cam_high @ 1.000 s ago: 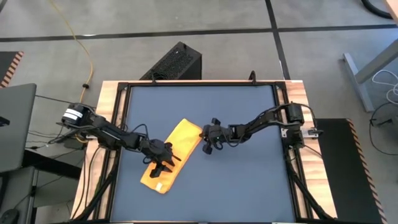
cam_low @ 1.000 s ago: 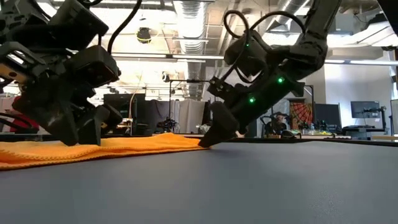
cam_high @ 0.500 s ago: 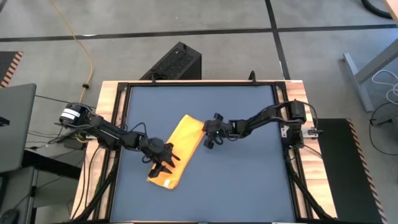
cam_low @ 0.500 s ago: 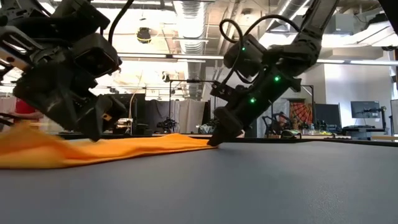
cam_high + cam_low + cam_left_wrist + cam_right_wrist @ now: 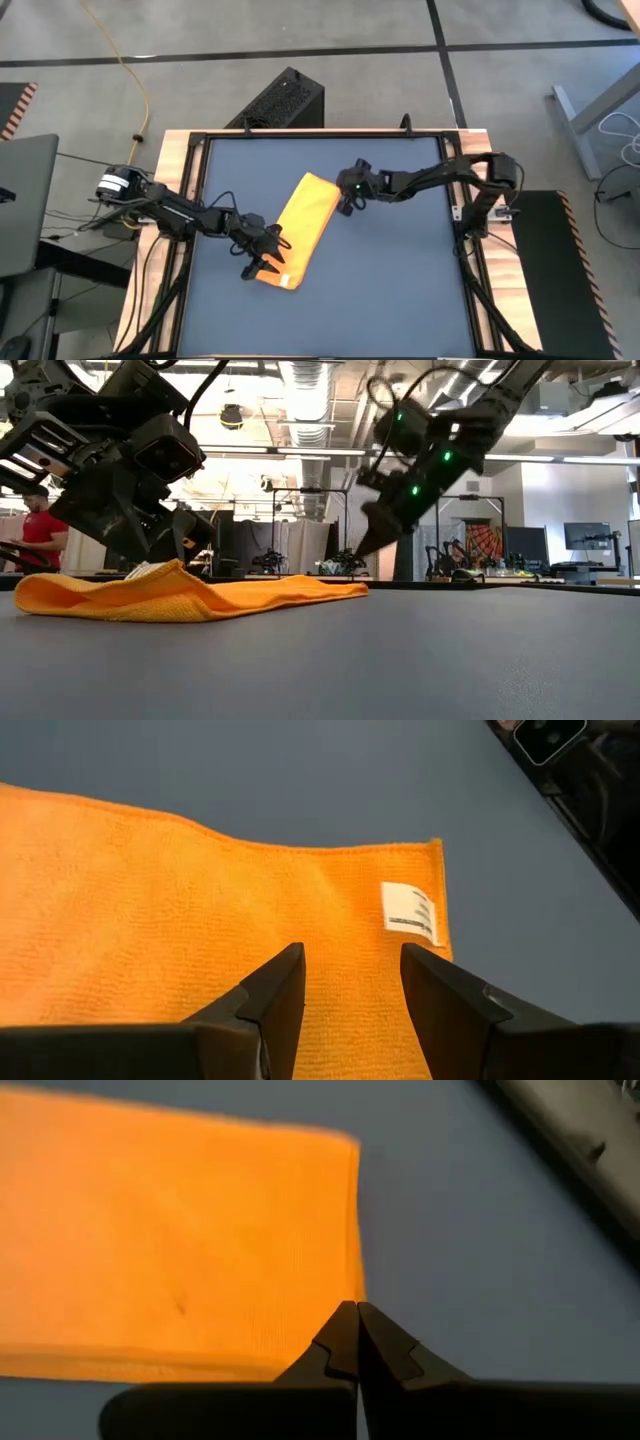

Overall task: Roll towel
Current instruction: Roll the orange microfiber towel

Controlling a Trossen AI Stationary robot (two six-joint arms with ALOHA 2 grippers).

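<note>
Towel (image 5: 301, 226): soft yellow terry cloth, folded into a long strip, lying diagonally mid-table; one end humps up slightly.
Tag (image 5: 410, 911): small white rectangle near the towel's corner.
Left gripper (image 5: 262, 262): fingers spread, poised over the tagged end, holding nothing.
Right gripper (image 5: 350, 196): fingers pressed together, empty, just above the opposite end.
Table (image 5: 400, 280): smooth dark blue top, wooden edge.
</note>
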